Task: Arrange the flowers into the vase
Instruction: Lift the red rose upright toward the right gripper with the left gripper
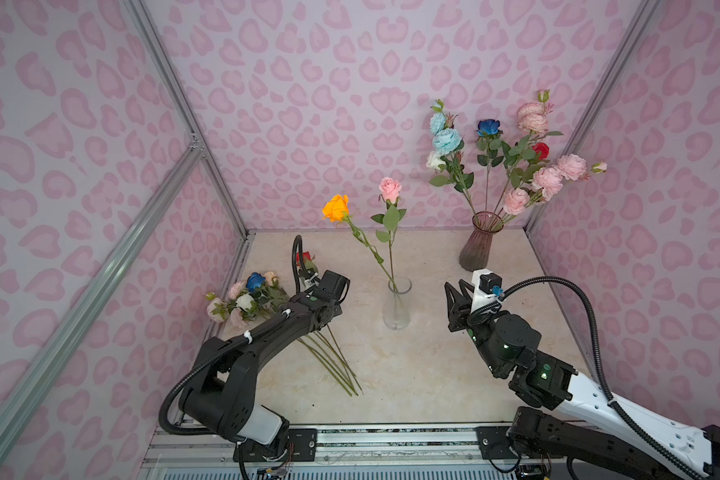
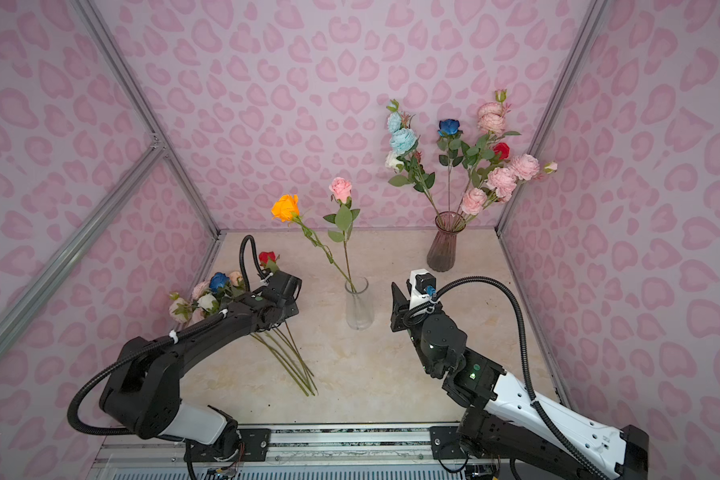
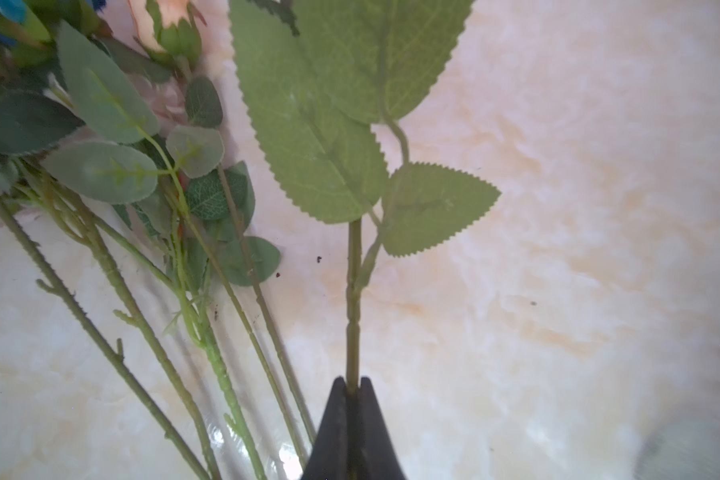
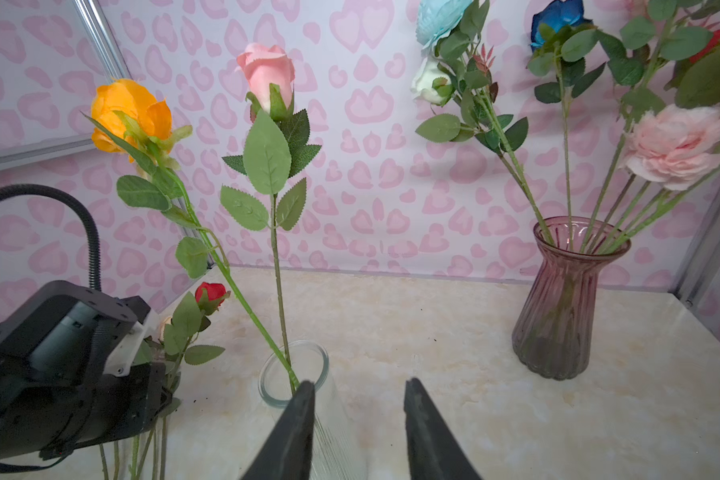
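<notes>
**Two roses in the vase, a third stem pinched**

Top views: the clear vase (image 1: 397, 305) stands between the two arms and holds an orange rose (image 1: 336, 208) and a pink rose (image 1: 390, 189). The loose flowers (image 1: 246, 297) lie on the counter (image 1: 433, 374) beside the left fingers (image 1: 308, 279).

Left wrist: the left fingers are pressed together on a green stem (image 3: 353, 316), with the pile's stems just beside them.

Right wrist: the right fingers (image 4: 292, 436) are spread and empty, with the clear vase just ahead. By my reckoning, most of the flowers are still to go in.
</notes>
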